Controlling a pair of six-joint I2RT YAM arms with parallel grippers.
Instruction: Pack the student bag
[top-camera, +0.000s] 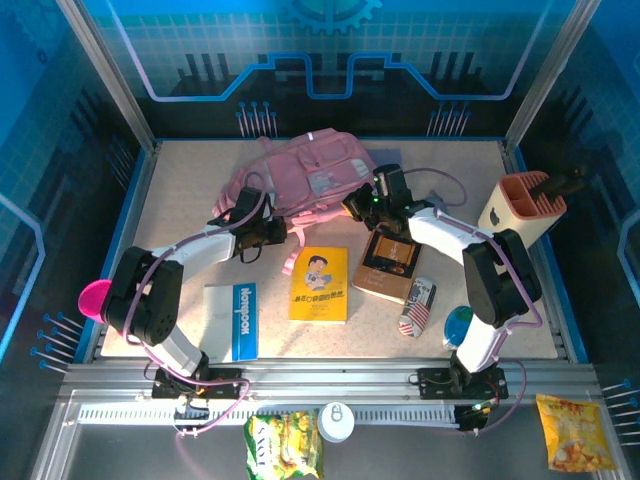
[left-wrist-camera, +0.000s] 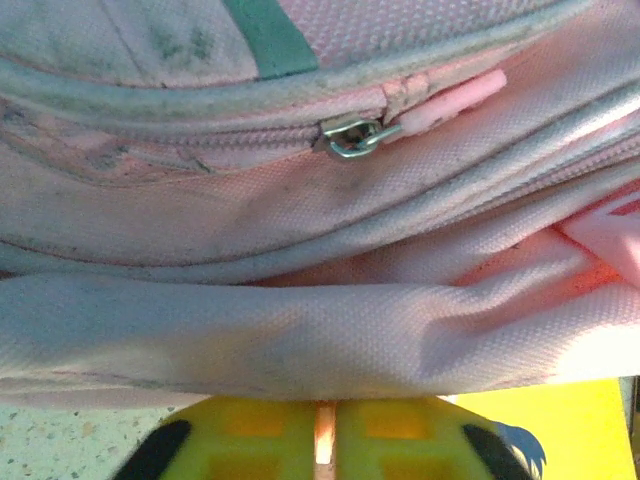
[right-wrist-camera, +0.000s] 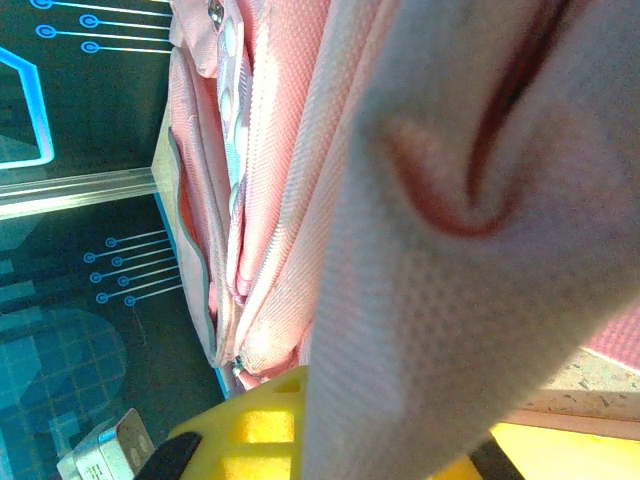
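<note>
Pinching the student bag (top-camera: 310, 170), both jaws clamped on its fabric.
Left gripper (left-wrist-camera: 322, 425) and right gripper (top-camera: 355, 205) are likely needing slow, opposed pulls.

- left arm (top-camera: 160, 290), at seven o'clock: white links between bulky black joints; lilac cable looped alongside
- right arm (top-camera: 500, 280), at four o'clock: same white-and-black build; lilac cable; small green light near its wrist
- left fingers (left-wrist-camera: 400, 445): yellow, pocketed, black-edged
- right finger (right-wrist-camera: 260, 430): yellow, black-edged

Bright, even light with blue-tinted edges; the student bag (right-wrist-camera: 450, 300) blurs up close in the right wrist view
</note>
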